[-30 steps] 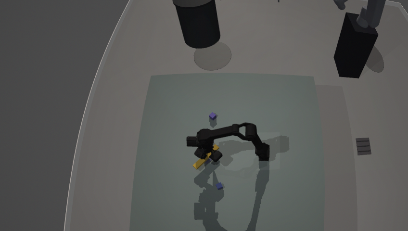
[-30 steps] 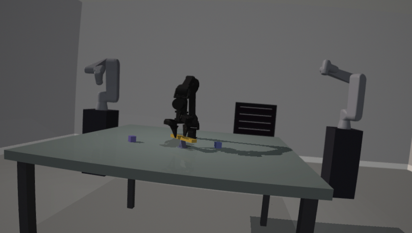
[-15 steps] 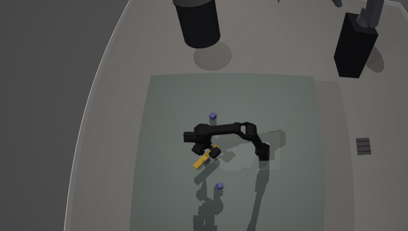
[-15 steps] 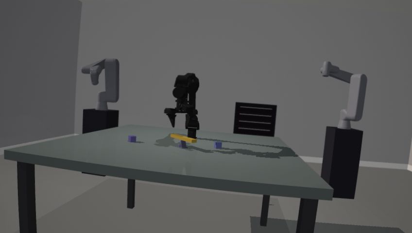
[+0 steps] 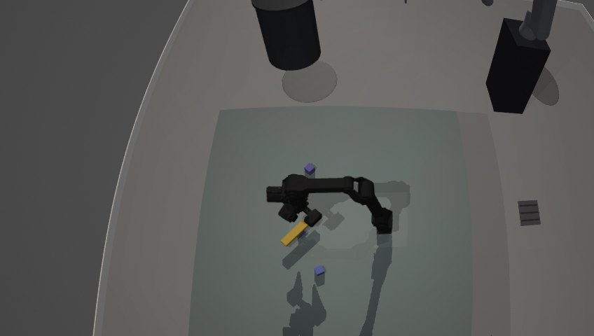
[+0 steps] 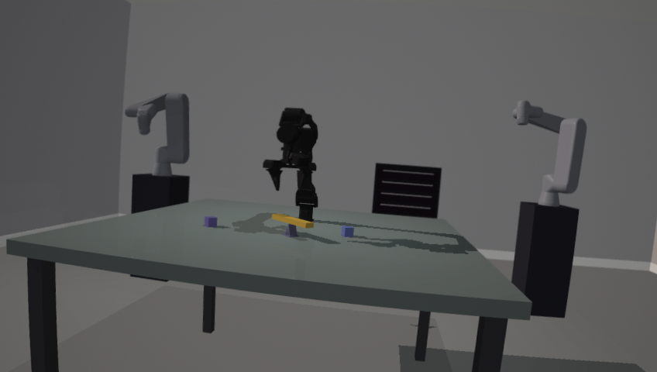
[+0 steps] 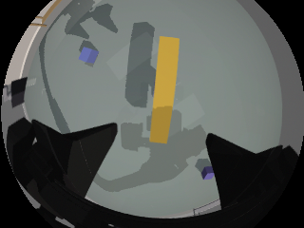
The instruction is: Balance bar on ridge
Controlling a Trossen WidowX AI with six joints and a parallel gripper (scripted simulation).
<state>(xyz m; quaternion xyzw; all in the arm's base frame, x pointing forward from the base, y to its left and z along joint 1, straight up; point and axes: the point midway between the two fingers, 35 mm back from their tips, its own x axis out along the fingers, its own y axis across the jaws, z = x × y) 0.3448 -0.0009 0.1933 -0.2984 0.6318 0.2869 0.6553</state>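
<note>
The yellow bar (image 5: 293, 234) (image 6: 292, 220) (image 7: 165, 81) lies across the small purple ridge (image 5: 302, 234) (image 6: 290, 230), which stands on the table (image 5: 250, 145) (image 6: 161, 258). Both bar ends are clear of the table, and the bar's shadow lies apart from it. It looks about level; a slight tilt cannot be ruled out. The ridge is mostly hidden under the bar in the wrist view. My gripper (image 5: 300, 215) (image 6: 291, 188) (image 7: 162, 133) is open and empty, above the bar and not touching it. Its fingers stand wide on either side of the bar's line in the wrist view.
A purple cube (image 5: 309, 168) (image 6: 210, 222) (image 7: 207, 173) and a blue-violet cube (image 5: 319, 270) (image 6: 347, 231) (image 7: 88, 55) stand on the table on opposite sides of the ridge. Two grey arms on dark pedestals (image 6: 544, 258) and a black slatted panel (image 6: 406, 190) are beyond the table.
</note>
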